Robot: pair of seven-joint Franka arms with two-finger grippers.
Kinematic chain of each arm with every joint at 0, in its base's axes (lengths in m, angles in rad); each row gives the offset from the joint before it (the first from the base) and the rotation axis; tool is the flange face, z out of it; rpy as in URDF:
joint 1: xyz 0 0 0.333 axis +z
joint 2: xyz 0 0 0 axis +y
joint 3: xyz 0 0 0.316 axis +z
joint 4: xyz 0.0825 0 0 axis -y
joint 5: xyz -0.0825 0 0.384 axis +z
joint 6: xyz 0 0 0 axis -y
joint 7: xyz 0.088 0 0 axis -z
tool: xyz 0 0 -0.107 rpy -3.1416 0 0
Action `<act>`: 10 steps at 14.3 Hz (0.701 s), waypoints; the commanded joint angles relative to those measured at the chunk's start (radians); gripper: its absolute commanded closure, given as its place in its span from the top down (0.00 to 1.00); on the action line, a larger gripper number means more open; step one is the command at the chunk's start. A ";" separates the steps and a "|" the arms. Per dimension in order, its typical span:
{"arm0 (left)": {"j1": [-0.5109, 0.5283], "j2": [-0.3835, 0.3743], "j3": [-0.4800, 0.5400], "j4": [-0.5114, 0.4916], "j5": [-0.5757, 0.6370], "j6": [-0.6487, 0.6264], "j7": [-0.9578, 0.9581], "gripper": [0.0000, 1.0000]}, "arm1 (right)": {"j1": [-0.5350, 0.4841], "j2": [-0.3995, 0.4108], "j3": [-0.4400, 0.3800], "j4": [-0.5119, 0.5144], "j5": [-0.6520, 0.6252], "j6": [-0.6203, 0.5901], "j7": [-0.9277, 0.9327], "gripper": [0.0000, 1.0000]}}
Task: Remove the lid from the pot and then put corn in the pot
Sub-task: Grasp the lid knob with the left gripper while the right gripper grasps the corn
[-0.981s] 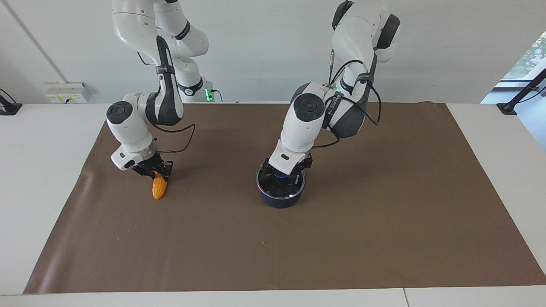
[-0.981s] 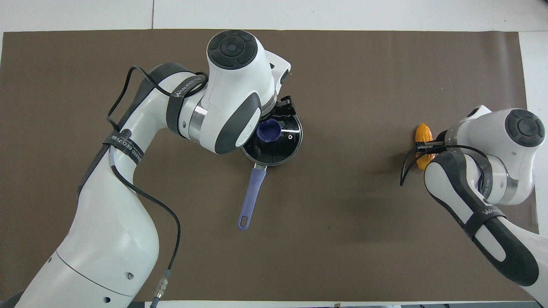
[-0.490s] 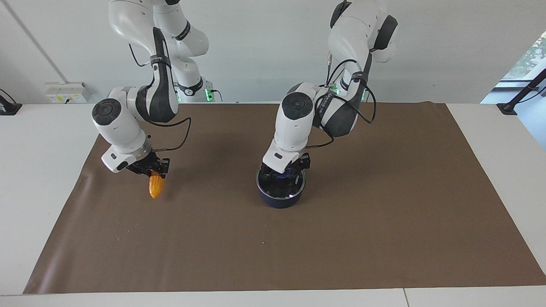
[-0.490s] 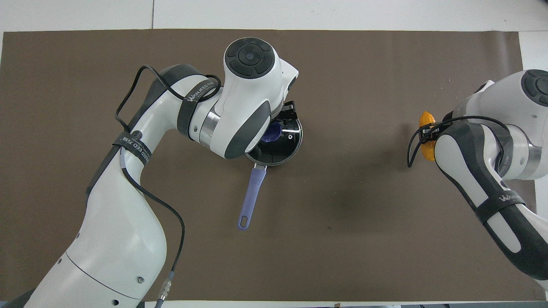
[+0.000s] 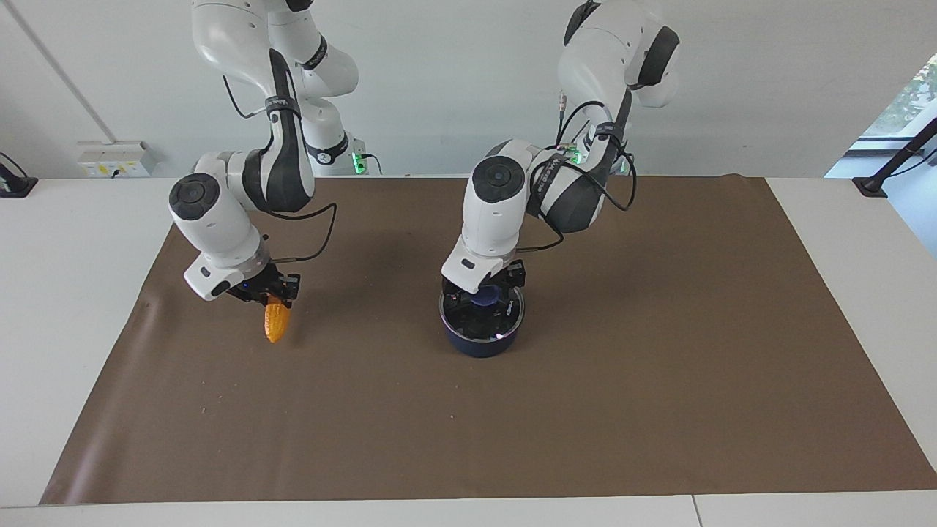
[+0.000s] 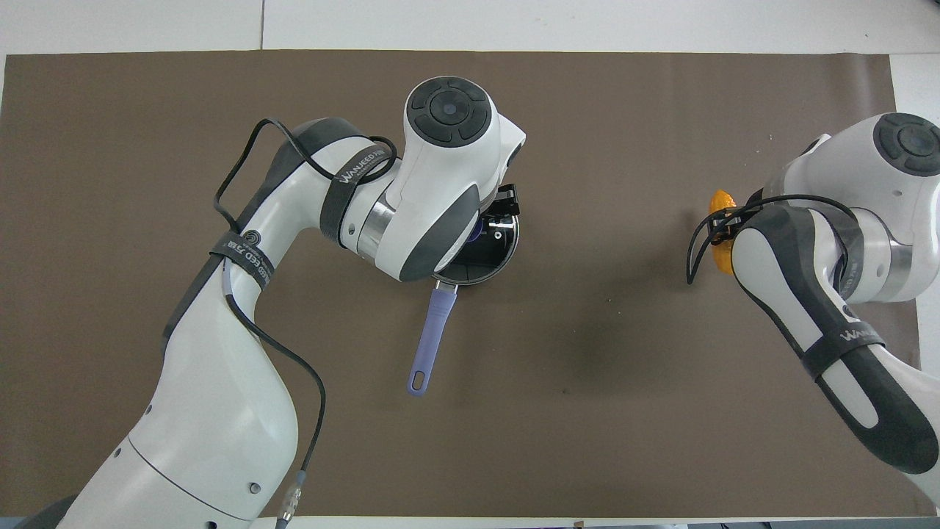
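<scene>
My left gripper [image 5: 483, 296] sits right over the lid [image 5: 482, 318], centre of the facing frame, fingers spread to either side of the blue knob [image 5: 482, 298]. Can't tell if the fingers touch the knob. Lid is on the pot [image 5: 479, 342], flat, covering its mouth. In the overhead frame the wrist hides most of the left gripper [image 6: 493, 220]; only part of the lid [image 6: 499, 246] shows just right of centre, with a sliver of the knob [image 6: 477, 231] at the wrist's edge. The pot's handle [image 6: 429, 339] runs straight down the overhead frame from the pot, resting on the brown mat [image 6: 587, 110].

My right gripper [image 5: 269, 296] is at mid-left of the facing frame, pressed together on the middle of the corn [image 5: 276, 322]. The corn is held roughly level, sticking out on both sides of the fingers, and whether its tip touches the mat [image 5: 585, 410] I can't tell. In the overhead frame the right gripper [image 6: 723, 229] is at the right edge, mostly under its own arm, the corn [image 6: 721, 200] peeking out as an orange bit above the forearm.

Corn and pot are well apart, corn toward the right arm's end of the surface [image 5: 66, 241], pot about mid-mat. Pot closed.
</scene>
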 commanded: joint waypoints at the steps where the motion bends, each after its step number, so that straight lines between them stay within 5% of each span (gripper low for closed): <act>1: -0.012 0.001 0.008 0.004 0.021 -0.019 -0.003 1.00 | -0.006 0.011 0.004 0.021 0.012 -0.021 0.008 0.00; 7: -0.005 -0.039 0.008 -0.059 0.011 0.007 -0.003 1.00 | -0.006 0.009 0.004 0.023 0.011 -0.025 0.010 0.00; 10: -0.005 -0.073 0.007 -0.118 0.009 0.053 -0.012 0.92 | -0.005 0.009 0.004 0.023 0.012 -0.025 0.010 0.00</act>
